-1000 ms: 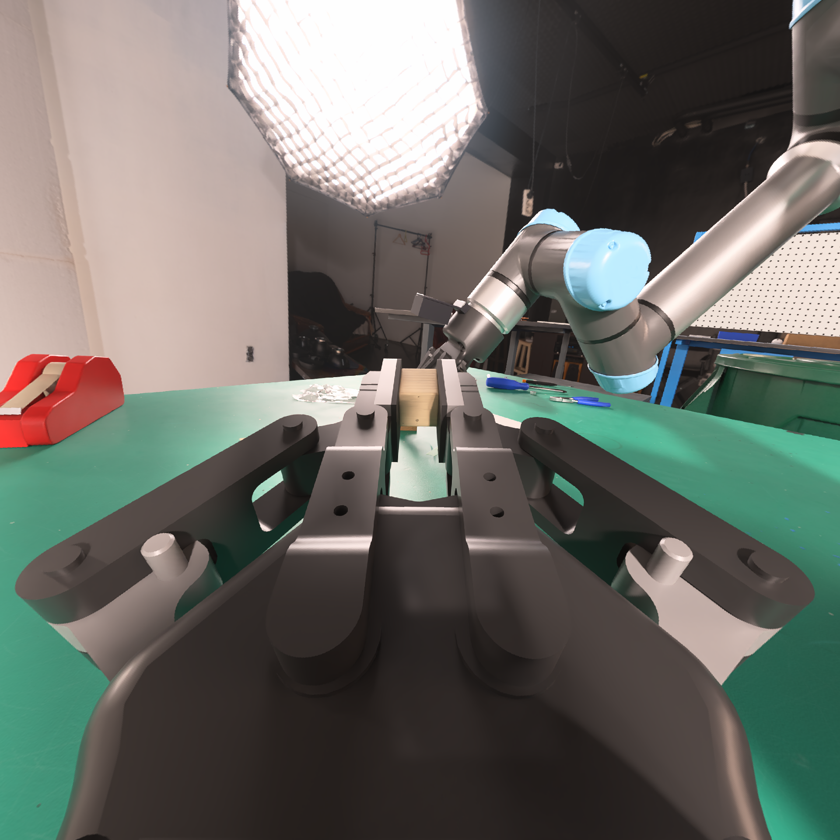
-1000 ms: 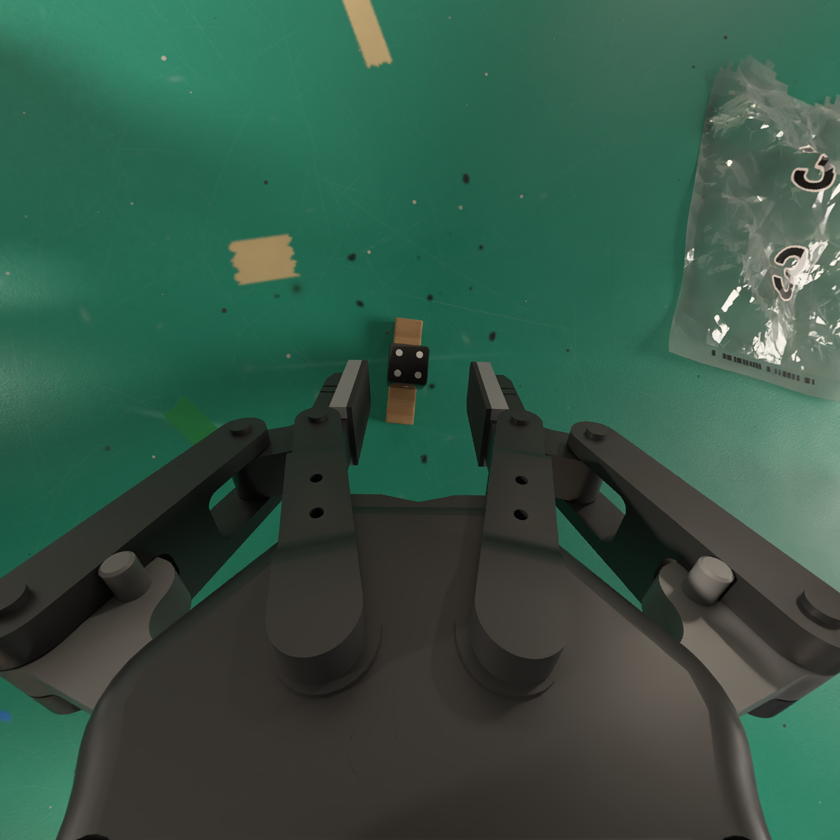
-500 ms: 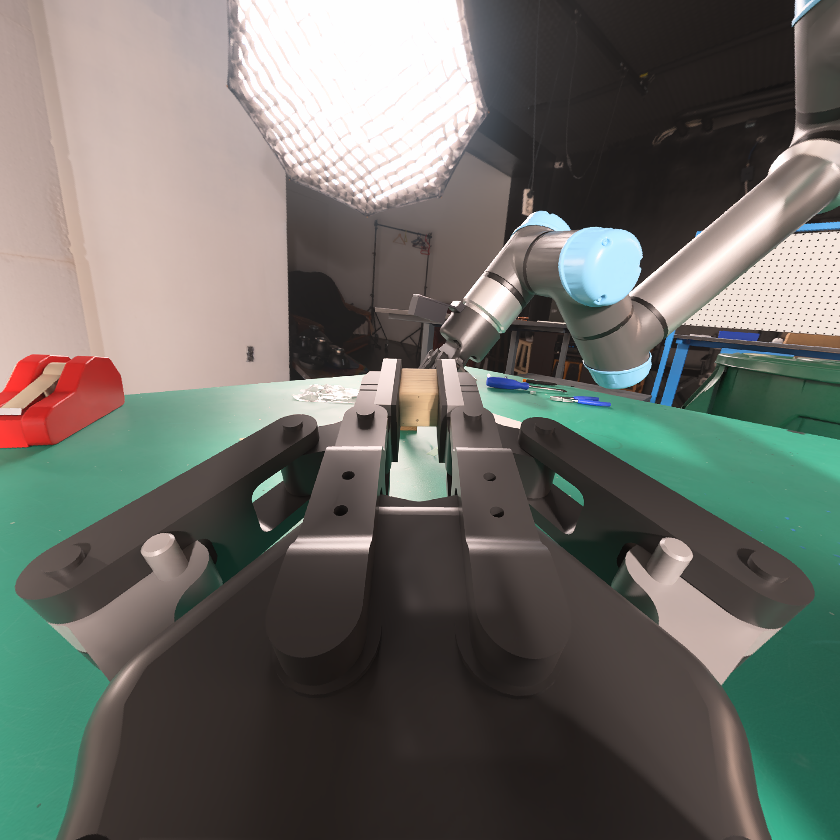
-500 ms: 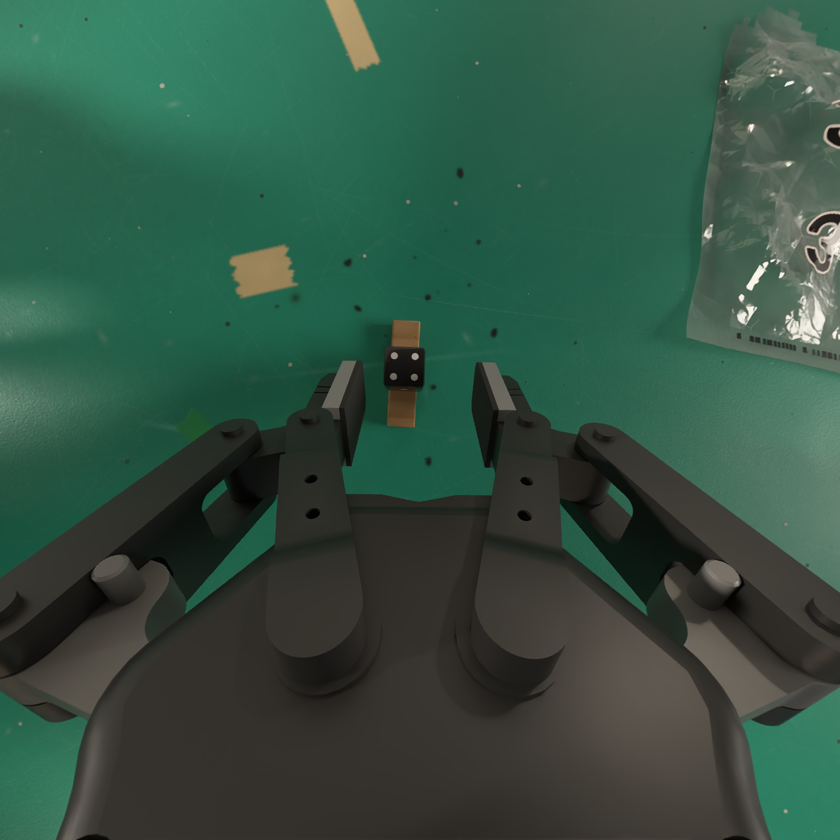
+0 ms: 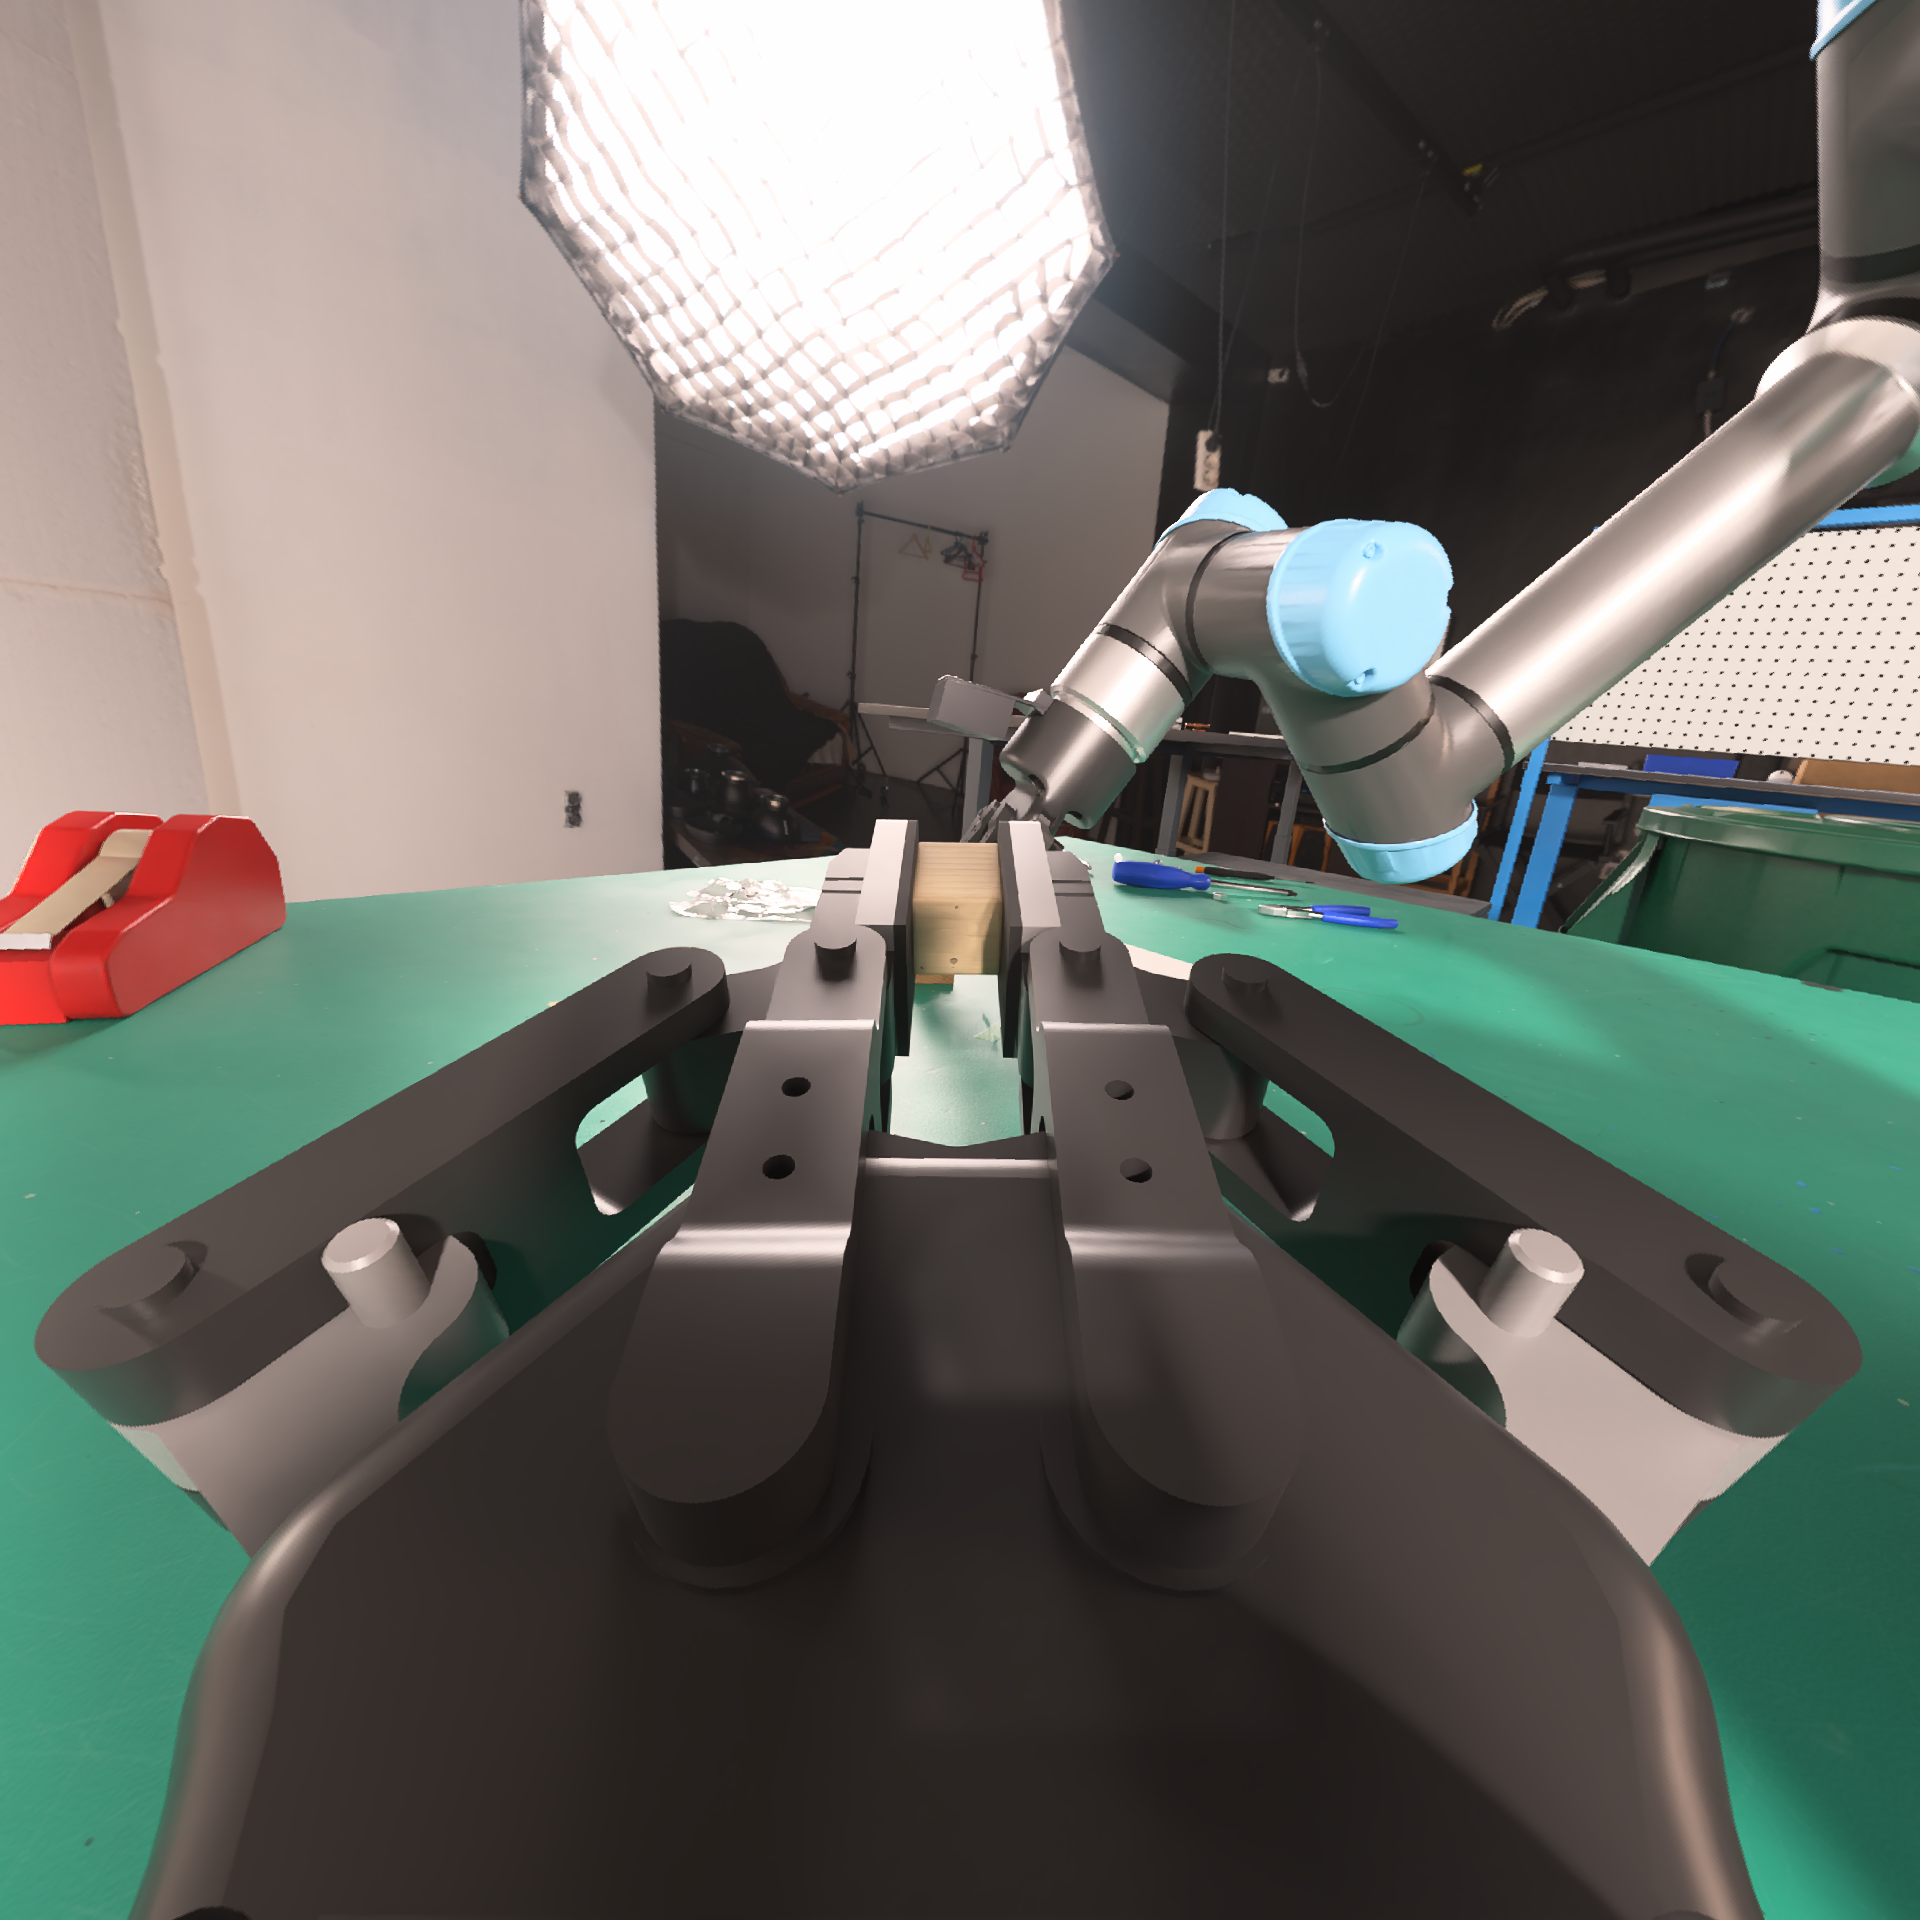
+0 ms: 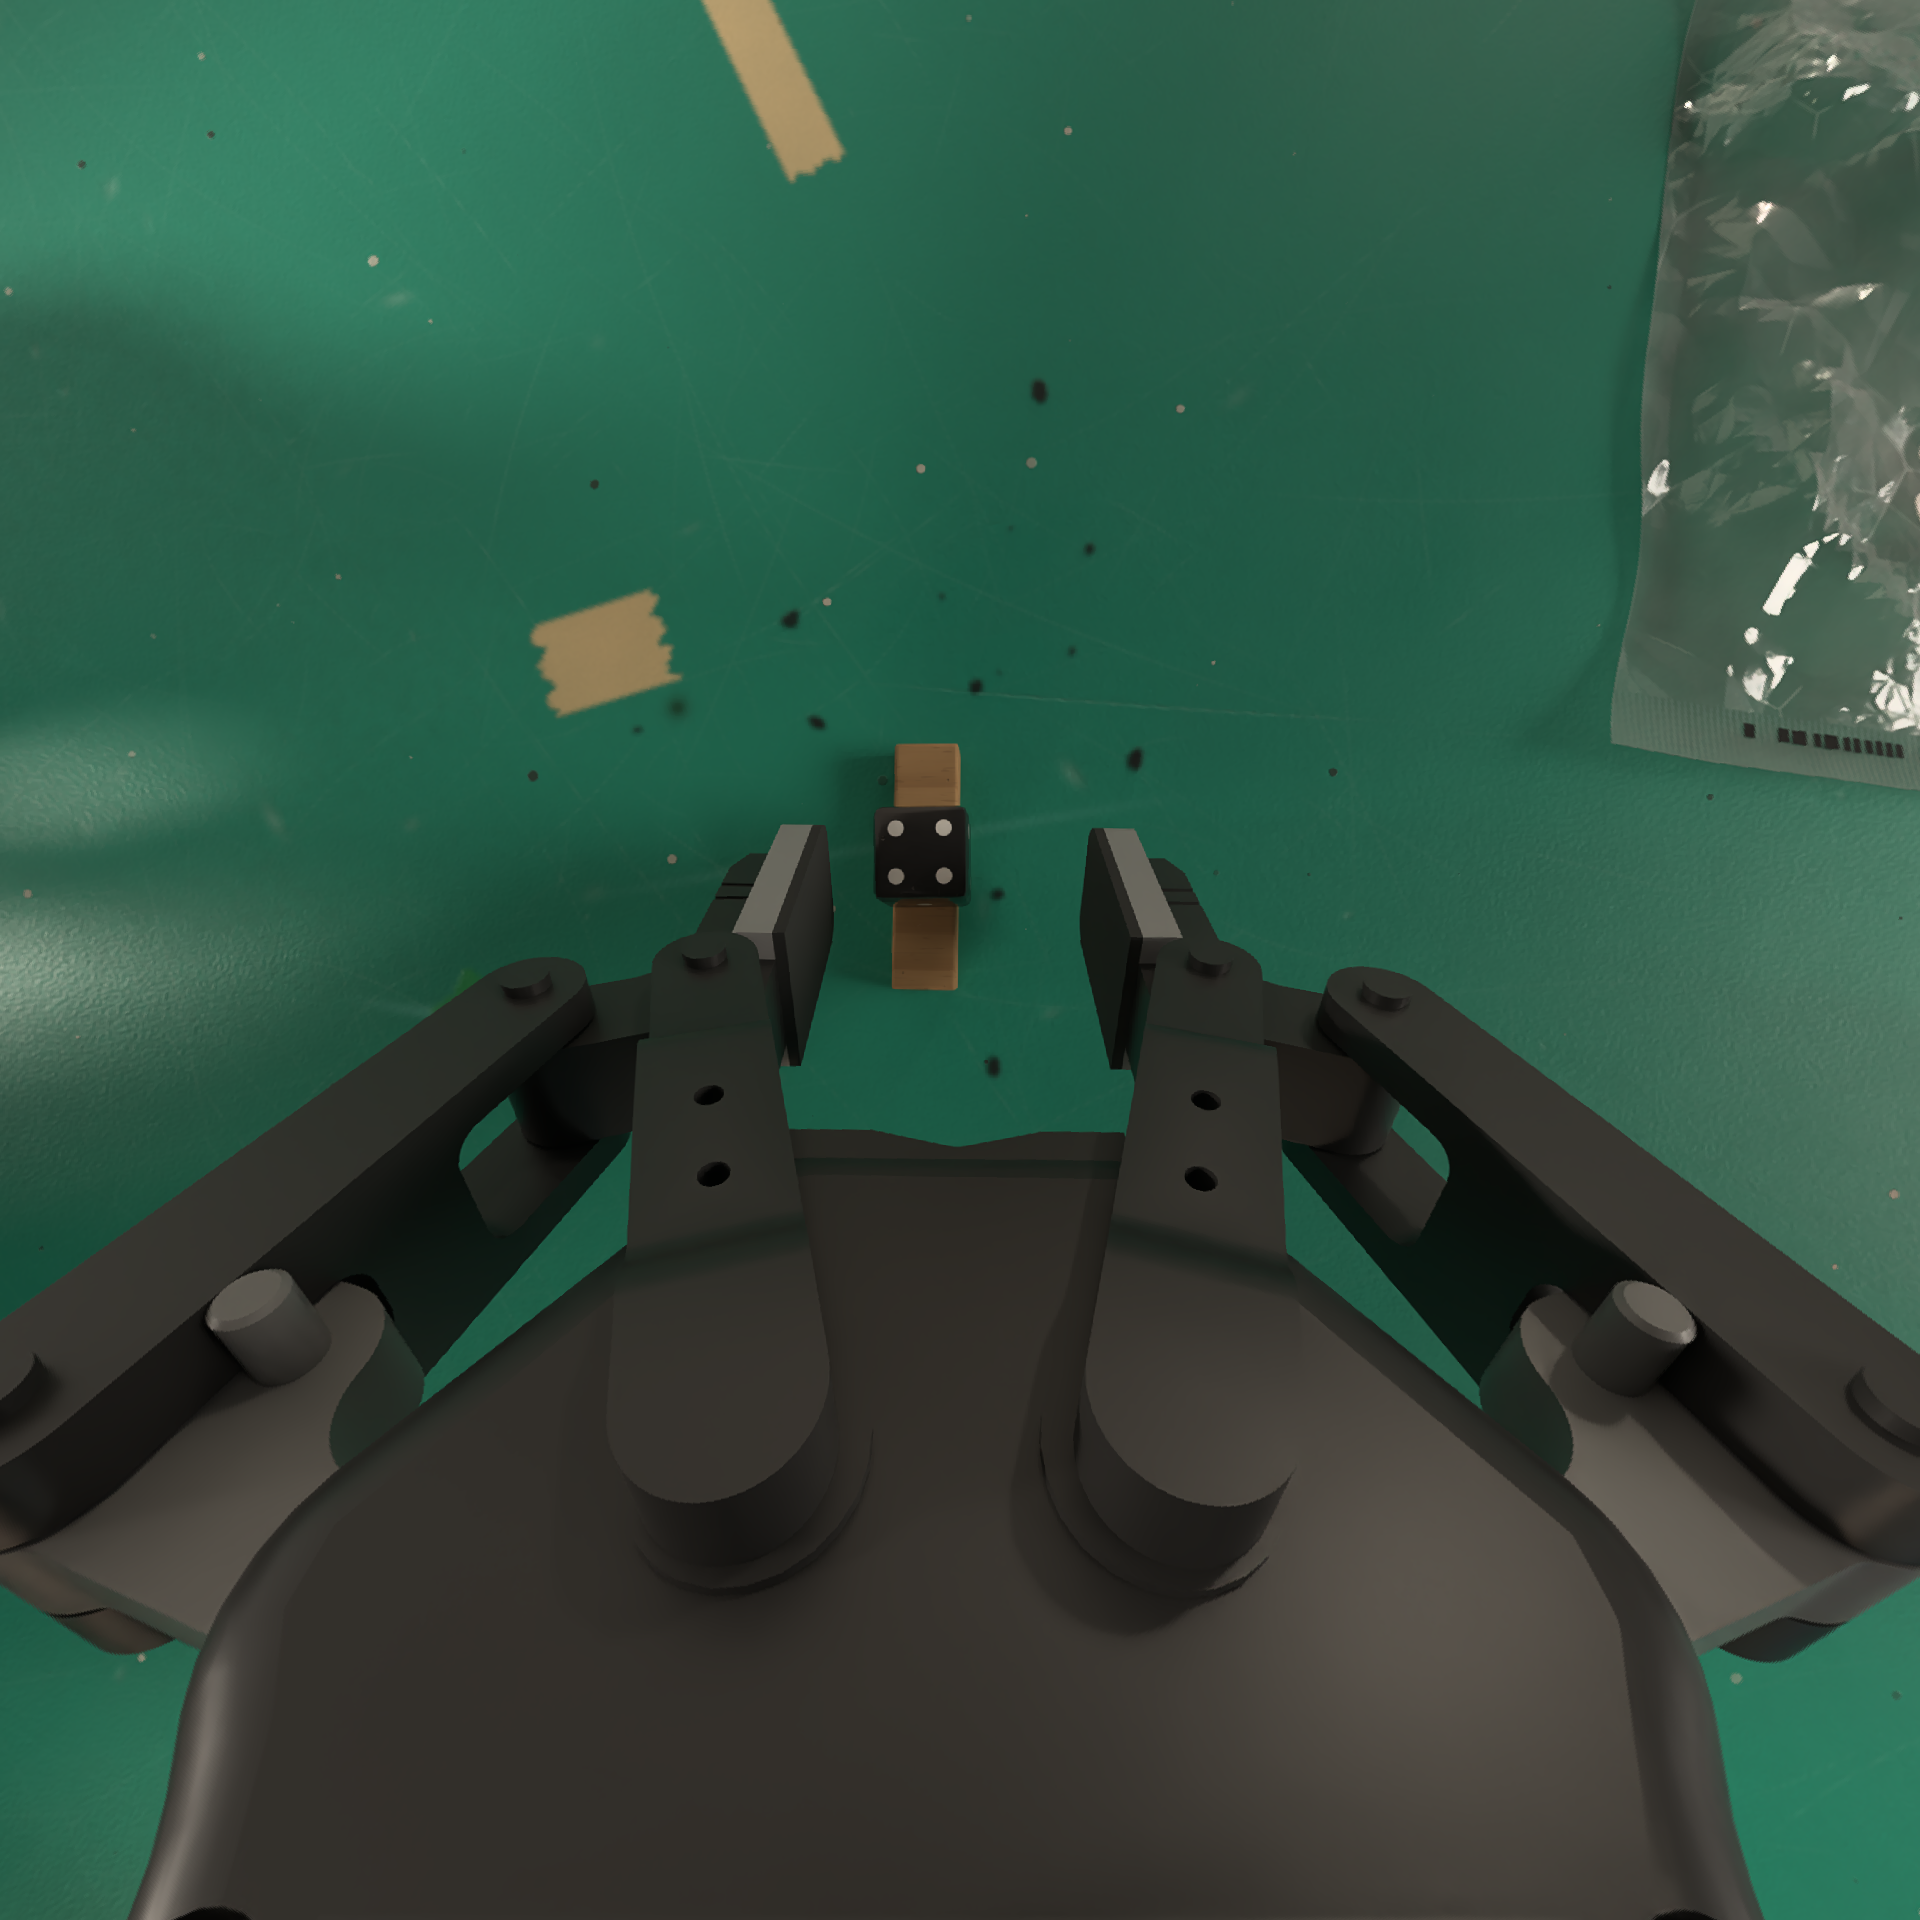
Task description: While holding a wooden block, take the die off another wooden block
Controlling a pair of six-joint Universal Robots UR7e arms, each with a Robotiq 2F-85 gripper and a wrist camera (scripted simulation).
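Observation:
My left gripper (image 5: 956,883) is shut on a pale wooden block (image 5: 956,906) and holds it just above the green table. In the right wrist view a black die (image 6: 921,854) with white pips lies on a narrow wooden block (image 6: 925,951) that rests on the green table. My right gripper (image 6: 956,883) is open and points down at the die from above. The die sits below and between the fingertips, nearer the left finger (image 6: 790,914). The right arm (image 5: 1247,665) shows beyond the held block in the left wrist view.
A crinkled clear plastic bag (image 6: 1787,416) lies at the right. Tan tape strips (image 6: 603,649) (image 6: 774,88) are stuck on the table. In the left wrist view a red tape dispenser (image 5: 135,914) stands at the left, and blue-handled tools (image 5: 1247,894) lie at the back.
My right gripper has come lower over the die and shifted but the die still sits nearer the left finger. The left gripper and its block have not moved.

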